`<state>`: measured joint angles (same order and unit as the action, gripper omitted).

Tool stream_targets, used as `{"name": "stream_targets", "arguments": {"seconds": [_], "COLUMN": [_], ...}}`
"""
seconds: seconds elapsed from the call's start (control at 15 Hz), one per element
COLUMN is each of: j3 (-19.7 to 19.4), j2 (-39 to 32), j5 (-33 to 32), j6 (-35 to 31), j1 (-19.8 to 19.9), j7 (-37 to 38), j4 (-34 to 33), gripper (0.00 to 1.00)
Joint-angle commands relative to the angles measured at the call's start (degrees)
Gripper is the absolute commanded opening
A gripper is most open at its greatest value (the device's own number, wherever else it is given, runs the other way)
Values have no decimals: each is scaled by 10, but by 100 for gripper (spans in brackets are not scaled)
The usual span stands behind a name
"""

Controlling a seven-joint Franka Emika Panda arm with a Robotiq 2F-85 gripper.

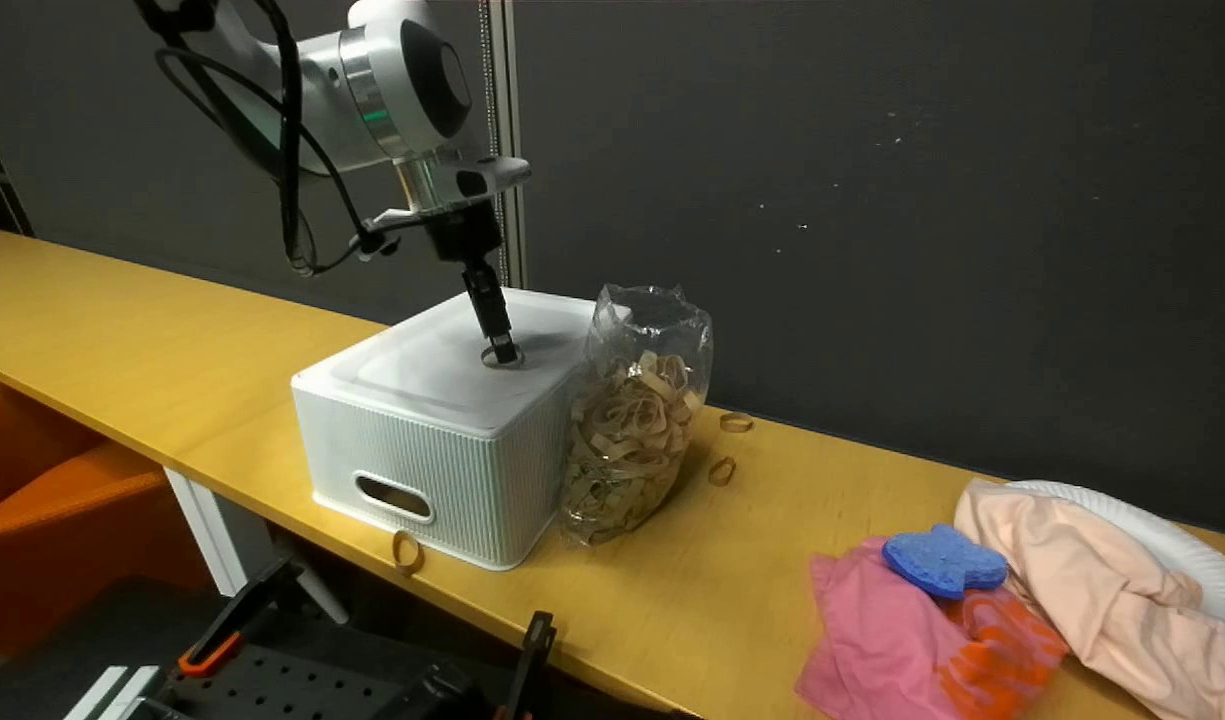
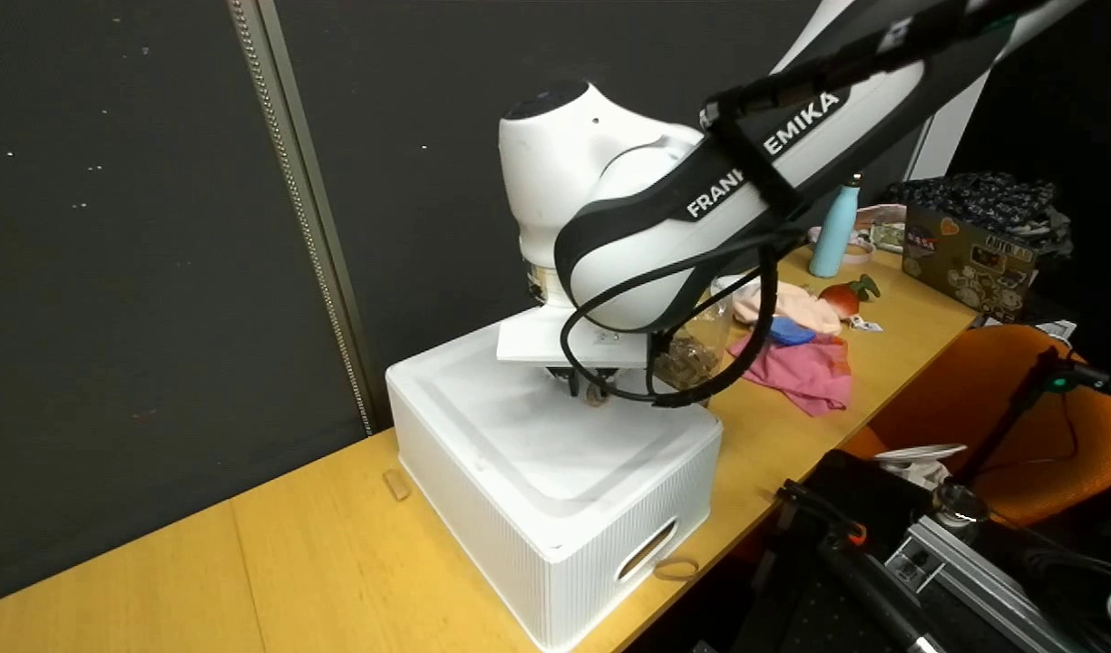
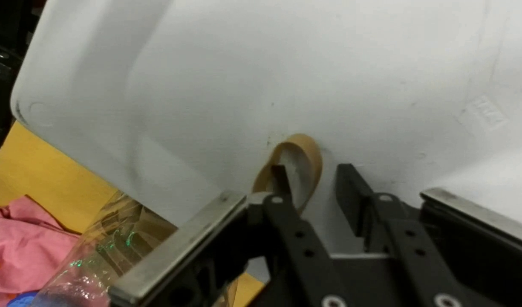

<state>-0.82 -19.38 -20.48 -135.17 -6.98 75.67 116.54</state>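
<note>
Straddling the wall of a tan, flat rubber band (image 3: 314,154) atop a white, ribbed plastic box (image 1: 442,400), my black end effector (image 3: 312,172) stands parted, one finger apparently inside (hence, I judge, that wall lies between both).

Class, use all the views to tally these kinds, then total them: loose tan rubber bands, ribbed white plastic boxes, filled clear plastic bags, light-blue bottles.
Loose tan rubber bands: 5
Ribbed white plastic box: 1
Filled clear plastic bag: 1
Light-blue bottle: 1
Total in view: 8
</note>
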Motion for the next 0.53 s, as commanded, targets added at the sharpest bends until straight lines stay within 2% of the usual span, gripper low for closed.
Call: {"name": "stream_targets", "arguments": {"seconds": [0.0,0.13,0.47], "j3": [-12,-13,-18], "j2": [33,46,81], "j5": [10,9,0], "j6": [-5,-2,8], "j1": [-6,-6,1], "j7": [-6,-6,-7], "j4": [27,33,40], "gripper": [5,0,0]}}
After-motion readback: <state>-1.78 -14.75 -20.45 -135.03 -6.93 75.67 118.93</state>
